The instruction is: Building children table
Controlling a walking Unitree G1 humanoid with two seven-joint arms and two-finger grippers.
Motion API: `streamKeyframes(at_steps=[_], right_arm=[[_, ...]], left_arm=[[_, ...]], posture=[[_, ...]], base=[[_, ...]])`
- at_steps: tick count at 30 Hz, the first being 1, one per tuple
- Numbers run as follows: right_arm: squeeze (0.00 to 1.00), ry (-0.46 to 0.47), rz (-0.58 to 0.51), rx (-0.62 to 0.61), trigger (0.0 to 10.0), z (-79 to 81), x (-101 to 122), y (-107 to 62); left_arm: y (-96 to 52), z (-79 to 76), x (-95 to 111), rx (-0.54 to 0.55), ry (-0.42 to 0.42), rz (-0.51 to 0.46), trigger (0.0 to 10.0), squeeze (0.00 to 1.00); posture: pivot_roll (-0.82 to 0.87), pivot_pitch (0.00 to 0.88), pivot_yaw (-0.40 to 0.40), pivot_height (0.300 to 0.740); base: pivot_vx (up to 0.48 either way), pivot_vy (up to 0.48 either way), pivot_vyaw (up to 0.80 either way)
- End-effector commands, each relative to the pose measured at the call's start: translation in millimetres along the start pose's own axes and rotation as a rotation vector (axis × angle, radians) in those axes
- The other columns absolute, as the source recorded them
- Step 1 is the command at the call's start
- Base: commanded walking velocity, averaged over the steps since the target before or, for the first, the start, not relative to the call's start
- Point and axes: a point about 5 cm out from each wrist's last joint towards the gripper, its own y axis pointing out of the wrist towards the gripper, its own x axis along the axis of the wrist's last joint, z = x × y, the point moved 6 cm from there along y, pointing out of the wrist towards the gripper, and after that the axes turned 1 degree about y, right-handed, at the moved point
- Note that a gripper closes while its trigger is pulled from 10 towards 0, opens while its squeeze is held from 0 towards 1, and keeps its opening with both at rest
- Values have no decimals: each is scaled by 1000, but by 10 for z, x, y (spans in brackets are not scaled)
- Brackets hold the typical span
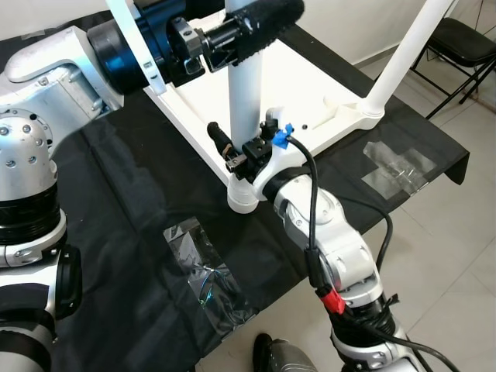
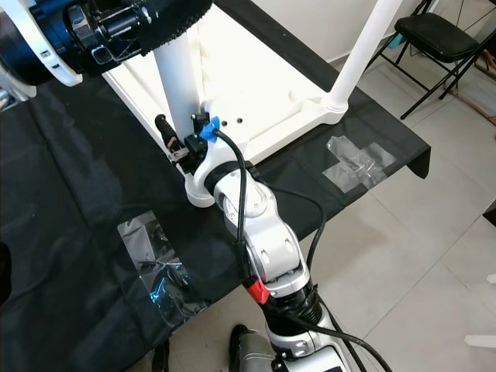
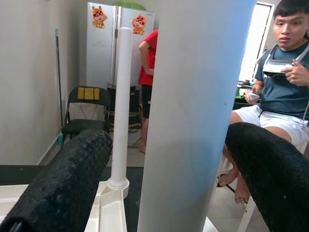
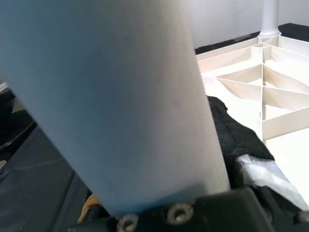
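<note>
- An upside-down white children's table top (image 1: 294,85) lies on a black cloth (image 1: 124,201) spread over a raised table, its ribbed underside facing up.
- A white table leg (image 1: 244,101) stands upright at the near corner of the table top, its foot seated in the corner socket (image 1: 242,198).
- The left gripper (image 1: 248,31) reaches in from the robot's left and is open around the upper part of this leg; in the left wrist view its two black padded fingers (image 3: 63,188) sit on either side of the white tube.
- The right gripper (image 1: 236,151) is low on the same leg, just above the socket, with one black finger (image 1: 219,139) pressed against the tube's side, gripping it.
- Another white leg (image 1: 407,46) stands at the far right corner.
- Two clear plastic bags lie on the cloth: one (image 1: 201,271) near the robot, one (image 1: 395,167) at the right edge.
- A black folding chair (image 1: 465,46) stands on the tiled floor.
- In the left wrist view, a seated person (image 3: 275,92) and a standing person in red (image 3: 147,63) are behind the table.
</note>
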Motion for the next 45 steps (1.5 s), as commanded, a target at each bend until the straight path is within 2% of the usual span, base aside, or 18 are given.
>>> streamKeyframes(at_steps=[1, 8, 22, 25, 28, 45], right_arm=[[0, 35, 161, 14, 10000, 64, -441, -51], [0, 51, 116, -31, 10000, 16, -412, -60], [0, 101, 104, -60, 10000, 16, -439, -65], [0, 161, 107, -81, 10000, -10, -455, -60], [0, 176, 106, -88, 10000, -17, -460, -60], [0, 177, 104, -83, 10000, -12, -448, -42]], left_arm=[[-21, -88, 11, -34, 23, 18, 10000, 0], [5, -90, -18, -31, 21, 38, 10000, 0], [0, -49, -35, -25, 22, 64, 10000, 0], [-4, -44, -44, -26, 24, 73, 10000, 0], [-6, -42, -51, -29, 24, 78, 10000, 0], [20, -64, -79, -47, 35, 81, 10000, 0]], posture=[[7, 225, -69, 740], [9, 225, -55, 740], [17, 224, -35, 740], [20, 223, -30, 740], [21, 222, -26, 740], [21, 221, -27, 740]], base=[[0, 0, 0], [0, 0, 0], [0, 0, 0], [0, 0, 0], [0, 0, 0], [0, 0, 0]])
